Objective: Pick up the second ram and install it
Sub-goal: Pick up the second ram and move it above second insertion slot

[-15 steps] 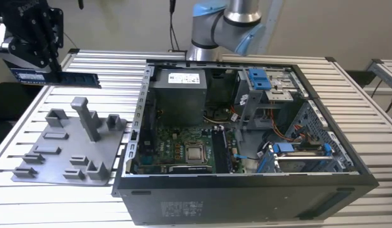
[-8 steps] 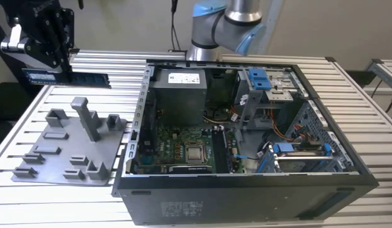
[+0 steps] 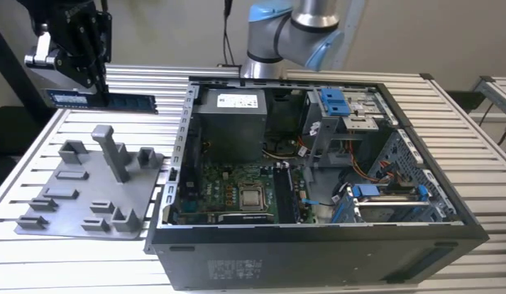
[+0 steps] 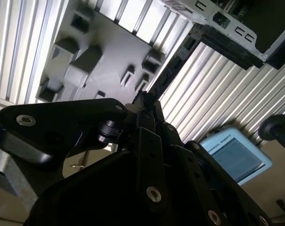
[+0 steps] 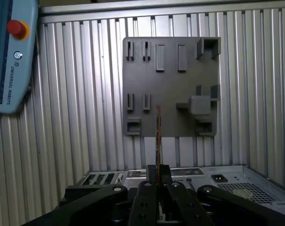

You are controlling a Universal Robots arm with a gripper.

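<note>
The gripper (image 3: 96, 89) is closed tight on the second ram (image 3: 132, 102) and holds it level in the air above the slatted metal table (image 3: 65, 260). In the first wrist view the second ram (image 5: 158, 134) is seen edge-on between the fingers (image 5: 152, 175). Below it lies the grey holder plate (image 3: 89, 190). The open computer case (image 3: 318, 263) stands on the exterior view's right, with the green motherboard (image 3: 228, 190) inside.
</note>
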